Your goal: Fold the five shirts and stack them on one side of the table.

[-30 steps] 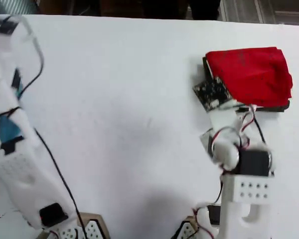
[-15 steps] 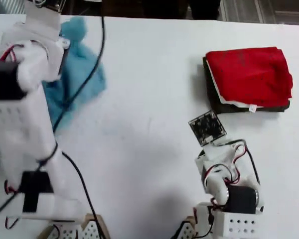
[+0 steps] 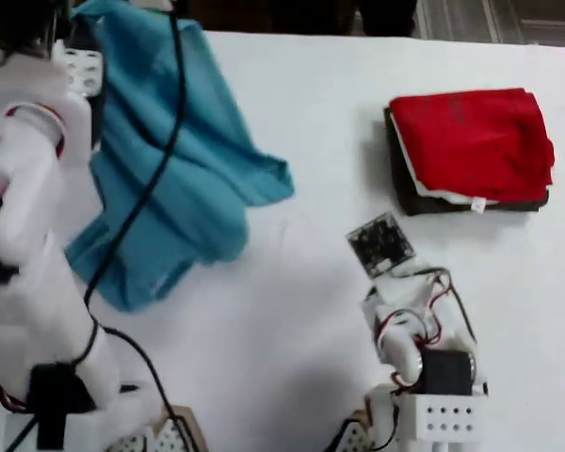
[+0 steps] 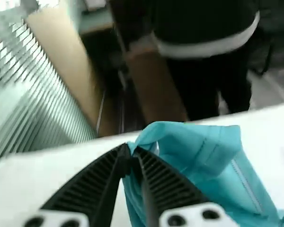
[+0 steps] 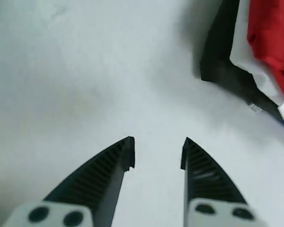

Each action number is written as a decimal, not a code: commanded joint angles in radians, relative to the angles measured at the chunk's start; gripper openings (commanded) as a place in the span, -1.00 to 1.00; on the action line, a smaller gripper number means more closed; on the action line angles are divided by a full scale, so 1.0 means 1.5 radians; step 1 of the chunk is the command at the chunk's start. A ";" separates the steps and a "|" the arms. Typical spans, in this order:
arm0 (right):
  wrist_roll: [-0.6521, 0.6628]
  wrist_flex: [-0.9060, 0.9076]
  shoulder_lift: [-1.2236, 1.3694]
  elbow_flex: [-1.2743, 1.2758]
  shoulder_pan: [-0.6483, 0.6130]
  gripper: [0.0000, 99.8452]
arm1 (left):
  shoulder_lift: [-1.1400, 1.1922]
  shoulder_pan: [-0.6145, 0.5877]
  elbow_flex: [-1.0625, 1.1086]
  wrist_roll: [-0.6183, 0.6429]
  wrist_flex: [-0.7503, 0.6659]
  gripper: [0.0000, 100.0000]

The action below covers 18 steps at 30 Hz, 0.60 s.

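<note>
A teal shirt (image 3: 169, 169) hangs and drapes over the left half of the white table (image 3: 301, 113), its top edge lifted near the far left corner. My left gripper (image 4: 131, 153) is shut on a fold of the teal shirt (image 4: 203, 156). A stack of folded shirts (image 3: 471, 146) with a red one on top lies at the right; its edge (image 5: 255, 61) shows black, white and red layers. My right gripper (image 5: 156, 151) is open over bare table, short of the stack. The right arm (image 3: 405, 311) sits drawn back near the front edge.
The left arm (image 3: 28, 235) and its black cable (image 3: 160, 160) stand tall along the left side, in front of the teal shirt. Bare tabletop lies between the shirt and the stack. A person in dark clothes (image 4: 203, 52) stands behind the table.
The left arm has lifted the teal shirt and carried it rightward, spreading it over the table. The right arm pulled back from the stack toward the front edge.
</note>
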 commanded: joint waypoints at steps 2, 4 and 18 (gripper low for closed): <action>-0.056 -0.025 -0.009 -0.005 -0.080 -0.66 | 0.051 -0.101 0.090 -0.002 0.020 -0.94; -0.085 -0.035 -0.008 -0.006 -0.125 -0.66 | 0.073 -0.147 0.132 -0.002 0.016 -0.94; -0.194 -0.108 0.540 -0.387 -0.320 -0.66 | 0.178 -0.331 0.361 -0.125 -0.087 -0.94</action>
